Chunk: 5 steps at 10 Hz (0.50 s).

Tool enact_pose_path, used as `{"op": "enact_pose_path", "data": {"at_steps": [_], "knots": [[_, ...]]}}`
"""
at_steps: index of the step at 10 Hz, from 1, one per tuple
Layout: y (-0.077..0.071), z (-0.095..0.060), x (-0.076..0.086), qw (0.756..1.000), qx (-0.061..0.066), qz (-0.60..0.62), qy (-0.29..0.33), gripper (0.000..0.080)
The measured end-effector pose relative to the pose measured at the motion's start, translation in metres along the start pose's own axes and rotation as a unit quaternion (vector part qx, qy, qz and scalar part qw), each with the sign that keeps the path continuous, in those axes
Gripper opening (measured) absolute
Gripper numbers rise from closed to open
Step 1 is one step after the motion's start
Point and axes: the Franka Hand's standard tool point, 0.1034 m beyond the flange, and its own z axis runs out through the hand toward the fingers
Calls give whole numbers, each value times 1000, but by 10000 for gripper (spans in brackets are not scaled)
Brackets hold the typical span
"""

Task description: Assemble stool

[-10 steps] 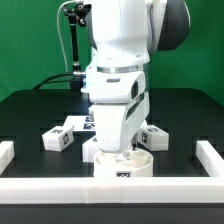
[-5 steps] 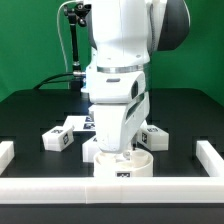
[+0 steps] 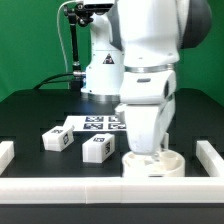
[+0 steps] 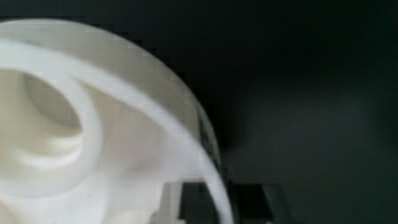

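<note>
The white ring-shaped seat (image 3: 152, 167) sits low at the front, against the white front rail, towards the exterior view's right. My gripper (image 3: 147, 151) reaches down into it from above. In the wrist view the seat (image 4: 107, 110) fills the left half of the picture, and its thin rim runs between my two dark fingers (image 4: 189, 203); the gripper (image 4: 224, 204) is shut on that rim. Two white tagged legs lie on the black table: one (image 3: 57, 139) at the exterior view's left, one (image 3: 97, 148) beside it. A third leg is hidden.
The marker board (image 3: 100, 124) lies flat behind the legs. White rails stand at the table's front (image 3: 60, 190), left (image 3: 6, 152) and right (image 3: 210, 154). A black camera stand (image 3: 74, 40) rises at the back.
The arm has swung to the exterior view's right and the seat has gone with it along the front rail. The leg near the middle now shows clearly.
</note>
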Motion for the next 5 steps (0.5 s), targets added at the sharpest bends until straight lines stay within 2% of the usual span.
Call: {"op": "enact_pose_path", "data": {"at_steps": [1, 2, 5], "knots": [[-1, 2, 11, 1000, -6, 4, 5, 31], [-3, 3, 19, 1000, -6, 9, 6, 31], [-4, 5, 34, 1000, -8, 22, 8, 31]]}}
